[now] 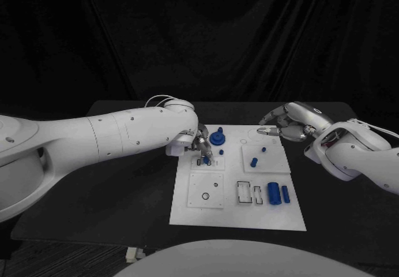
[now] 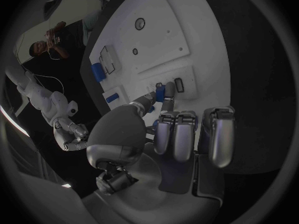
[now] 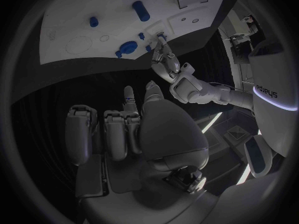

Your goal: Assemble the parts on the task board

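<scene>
The white task board (image 1: 237,214) lies mid-table. My left hand (image 1: 198,144) reaches over its far-left part and pinches a small blue piece (image 1: 206,161) between thumb and finger, right at the slots of a small raised plate (image 1: 218,165). The left wrist view shows the same blue piece (image 2: 160,93) at the fingertips (image 2: 168,90), beside a dark slot (image 2: 179,84). My right hand (image 1: 287,123) hovers at the board's far right corner with fingers curled in and nothing visible in them; the right wrist view shows this hand (image 3: 124,134) well back from the board (image 3: 74,10).
A blue round part with a post (image 1: 218,137) stands at the board's far edge. Small blue pegs (image 1: 253,162) stand on the right-hand plate. A blue cylinder (image 1: 274,192) and a blue bar (image 1: 285,194) lie beside open slots (image 1: 244,192). Black table (image 1: 124,202) surrounds the board.
</scene>
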`<action>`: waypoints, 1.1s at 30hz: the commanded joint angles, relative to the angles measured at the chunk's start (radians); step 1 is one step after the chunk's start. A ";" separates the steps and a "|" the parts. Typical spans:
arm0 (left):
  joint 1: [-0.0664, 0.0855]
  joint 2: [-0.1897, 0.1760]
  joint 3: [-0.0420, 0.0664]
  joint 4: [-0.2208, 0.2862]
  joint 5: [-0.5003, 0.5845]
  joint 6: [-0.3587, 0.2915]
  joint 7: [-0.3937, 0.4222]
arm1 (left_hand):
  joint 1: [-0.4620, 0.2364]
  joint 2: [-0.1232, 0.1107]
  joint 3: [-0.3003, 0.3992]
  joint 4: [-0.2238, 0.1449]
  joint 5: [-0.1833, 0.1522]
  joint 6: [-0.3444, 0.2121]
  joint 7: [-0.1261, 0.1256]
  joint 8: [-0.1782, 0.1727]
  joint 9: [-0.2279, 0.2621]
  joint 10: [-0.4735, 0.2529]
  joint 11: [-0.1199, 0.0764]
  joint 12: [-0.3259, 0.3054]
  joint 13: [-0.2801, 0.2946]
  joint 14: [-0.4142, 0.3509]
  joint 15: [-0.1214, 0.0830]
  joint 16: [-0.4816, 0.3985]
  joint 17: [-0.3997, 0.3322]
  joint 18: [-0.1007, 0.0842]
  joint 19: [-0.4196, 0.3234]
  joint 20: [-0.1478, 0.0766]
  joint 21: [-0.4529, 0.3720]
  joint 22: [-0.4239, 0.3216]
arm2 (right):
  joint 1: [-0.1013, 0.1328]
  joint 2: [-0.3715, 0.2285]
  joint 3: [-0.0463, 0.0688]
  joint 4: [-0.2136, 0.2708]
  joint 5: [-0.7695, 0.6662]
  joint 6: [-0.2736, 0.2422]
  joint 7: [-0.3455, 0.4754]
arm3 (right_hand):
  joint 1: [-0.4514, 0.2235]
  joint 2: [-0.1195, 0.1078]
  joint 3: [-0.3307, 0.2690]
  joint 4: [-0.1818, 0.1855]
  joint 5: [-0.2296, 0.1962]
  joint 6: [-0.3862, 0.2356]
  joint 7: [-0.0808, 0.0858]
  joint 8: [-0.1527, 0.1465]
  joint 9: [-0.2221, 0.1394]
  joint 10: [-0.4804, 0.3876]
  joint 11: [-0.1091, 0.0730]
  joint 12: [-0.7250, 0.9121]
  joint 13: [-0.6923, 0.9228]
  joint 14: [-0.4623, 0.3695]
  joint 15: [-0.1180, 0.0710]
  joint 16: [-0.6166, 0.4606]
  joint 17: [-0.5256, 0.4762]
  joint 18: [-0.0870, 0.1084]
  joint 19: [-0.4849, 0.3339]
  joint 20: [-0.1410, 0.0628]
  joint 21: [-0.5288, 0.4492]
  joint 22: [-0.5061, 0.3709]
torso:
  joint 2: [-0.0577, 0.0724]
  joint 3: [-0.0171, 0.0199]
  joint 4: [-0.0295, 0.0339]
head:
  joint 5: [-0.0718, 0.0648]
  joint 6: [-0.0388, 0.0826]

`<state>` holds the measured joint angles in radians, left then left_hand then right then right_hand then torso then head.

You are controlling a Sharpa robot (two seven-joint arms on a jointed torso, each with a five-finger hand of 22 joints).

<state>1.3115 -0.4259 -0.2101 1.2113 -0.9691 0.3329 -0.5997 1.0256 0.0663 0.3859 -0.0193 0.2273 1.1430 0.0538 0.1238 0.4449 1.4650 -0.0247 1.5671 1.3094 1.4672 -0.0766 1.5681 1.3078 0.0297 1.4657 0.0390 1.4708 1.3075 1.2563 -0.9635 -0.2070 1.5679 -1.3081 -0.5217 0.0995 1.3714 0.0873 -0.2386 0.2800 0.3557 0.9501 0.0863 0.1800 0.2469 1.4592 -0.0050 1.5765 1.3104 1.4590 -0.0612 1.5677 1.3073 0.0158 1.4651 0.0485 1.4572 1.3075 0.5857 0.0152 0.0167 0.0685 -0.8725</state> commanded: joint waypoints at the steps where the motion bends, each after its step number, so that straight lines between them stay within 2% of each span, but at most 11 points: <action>1: -0.008 0.002 -0.003 -0.001 0.005 0.020 0.004 | -0.009 0.000 0.058 -0.055 -0.003 0.002 -0.006 0.007 0.001 0.106 -0.006 0.004 0.261 0.104 -0.007 0.003 0.263 0.006 0.014 -0.008 -0.005 0.147 | -0.003 0.000 0.001 0.000 -0.009 0.010 -0.020 | 0.011 -0.002 -0.006 0.000 0.003 0.003 0.003 -0.006 0.000 0.112 0.003 -0.006 0.260 0.112 0.003 0.003 0.263 0.016 0.033 0.006 -0.003 0.221 | 0.000 0.0001 0.0000 | 0.003 0.000; 12: -0.010 0.006 -0.003 -0.003 0.005 0.026 0.006 | -0.008 0.000 0.058 -0.055 -0.002 0.002 -0.007 0.007 0.001 0.106 -0.007 0.004 0.261 0.104 -0.007 0.003 0.263 0.007 0.010 -0.008 -0.010 0.142 | -0.003 0.002 0.001 -0.004 -0.010 0.014 -0.024 | 0.016 -0.002 -0.007 -0.001 0.009 0.003 0.003 -0.007 0.000 0.112 0.003 -0.006 0.260 0.112 0.003 0.003 0.263 0.016 0.033 0.006 -0.004 0.221 | 0.000 -0.0002 -0.0006 | 0.005 0.000; 33: -0.012 0.016 -0.003 -0.009 0.038 0.019 0.008 | 0.004 -0.001 0.061 -0.063 0.004 -0.001 -0.008 0.006 0.004 0.106 -0.008 0.004 0.261 0.104 -0.008 0.003 0.263 0.009 0.005 -0.009 -0.018 0.134 | -0.003 -0.001 0.001 -0.002 -0.010 0.017 -0.029 | 0.022 0.000 -0.007 -0.001 0.015 0.002 0.003 -0.008 -0.001 0.112 0.004 -0.006 0.260 0.112 0.003 0.003 0.263 0.017 0.032 0.006 -0.006 0.220 | 0.000 -0.0002 0.0000 | 0.002 0.000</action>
<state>1.3078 -0.4126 -0.2098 1.2019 -0.9493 0.3380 -0.5982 1.0182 0.0588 0.4046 -0.0385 0.2274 1.1451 0.0518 0.1241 0.4471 1.4636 -0.0258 1.5671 1.3094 1.4649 -0.0786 1.5681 1.3075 0.0297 1.4657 0.0391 1.4581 1.3074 1.2557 -0.9628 -0.2067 1.5640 -1.3114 -0.5093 0.0886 1.3813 0.0852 -0.2386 0.2800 0.3674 0.9501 0.0863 0.1758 0.2469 1.4608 0.0003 1.5762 1.3104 1.4579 -0.0585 1.5677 1.3073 0.0158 1.4651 0.0484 1.4572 1.3073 0.5854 0.0152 0.0165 0.0709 -0.8725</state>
